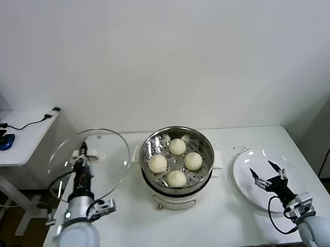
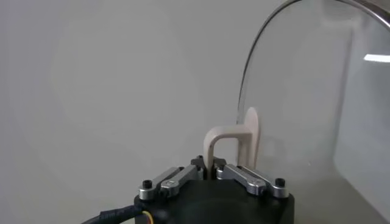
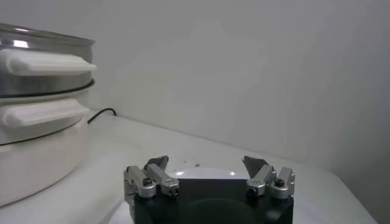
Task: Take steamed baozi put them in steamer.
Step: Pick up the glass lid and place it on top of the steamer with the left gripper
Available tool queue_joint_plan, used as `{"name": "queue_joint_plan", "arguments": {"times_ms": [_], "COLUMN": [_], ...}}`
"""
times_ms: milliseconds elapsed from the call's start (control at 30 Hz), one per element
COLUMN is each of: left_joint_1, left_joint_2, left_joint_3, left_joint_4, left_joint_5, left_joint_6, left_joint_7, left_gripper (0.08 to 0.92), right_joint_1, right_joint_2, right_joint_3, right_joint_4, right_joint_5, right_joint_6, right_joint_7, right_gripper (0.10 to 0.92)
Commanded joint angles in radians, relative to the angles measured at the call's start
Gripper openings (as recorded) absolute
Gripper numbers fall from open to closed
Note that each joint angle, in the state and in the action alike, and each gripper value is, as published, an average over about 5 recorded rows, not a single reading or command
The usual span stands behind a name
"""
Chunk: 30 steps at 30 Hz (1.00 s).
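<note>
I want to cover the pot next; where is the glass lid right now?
In the head view the glass lid is held roughly level by its handle in the left pincer, above the table's left end, beside the steamer.

Open steamer (image 1: 177, 154) top, unobstructed; glass lid (image 1: 89, 163) aside left, plate (image 1: 262, 176) right.

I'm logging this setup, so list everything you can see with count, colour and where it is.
Steamed baozi: four, cream-white, on the perforated tray inside the steamer.
Steamer: one, shiny steel on a white base, table centre.
Glass lid: one, clear, held up left of the steamer.
Plate: one, white, right of the steamer.
Table: one, white.
Side desk: one, white, far left.
Left pincer: shut on the lid's handle.
Right pincer: open, over the plate.
</note>
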Motion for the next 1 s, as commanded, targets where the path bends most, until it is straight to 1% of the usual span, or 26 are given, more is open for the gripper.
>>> {"name": "queue_joint_plan", "arguments": {"times_ms": [33,100,200,367,500,733,1000], "left_joint_1": [-0.293,-0.321,-0.355,-0.391,-0.404,-0.408,-0.411], "left_joint_2": [-0.114,-0.16,-0.217,-0.307,-0.361,-0.41,-0.418], "left_joint_3": [0.397,0.427,0.458,0.502,0.528,0.538,0.538], "left_joint_4": [0.022,0.066,0.133,0.228,0.306,0.389,0.438], "left_joint_5": [0.22,0.229,0.242,0.263,0.272,0.277,0.276], "left_joint_6": [0.232,0.24,0.24,0.24,0.24,0.24,0.24], "left_joint_7": [0.292,0.289,0.262,0.231,0.211,0.187,0.175], "left_gripper": [0.15,0.15,0.15,0.15,0.15,0.15,0.15], "right_joint_1": [0.014,0.017,0.017,0.014,0.017,0.023,0.026], "right_joint_2": [-0.003,-0.004,-0.006,-0.009,-0.008,-0.005,-0.005], "right_joint_3": [0.008,0.012,0.02,0.03,0.029,0.028,0.032], "right_joint_4": [-0.03,-0.037,-0.044,-0.044,-0.042,-0.047,-0.054], "right_joint_5": [-0.012,-0.017,-0.018,-0.012,-0.009,-0.008,-0.007], "right_joint_6": [0.003,0.006,0.008,0.011,0.012,0.016,0.02], "right_joint_7": [0.005,0.007,0.007,0.005,0.004,0.004,0.003], "right_gripper": [0.823,0.823,0.823,0.823,0.823,0.823,0.823]}}
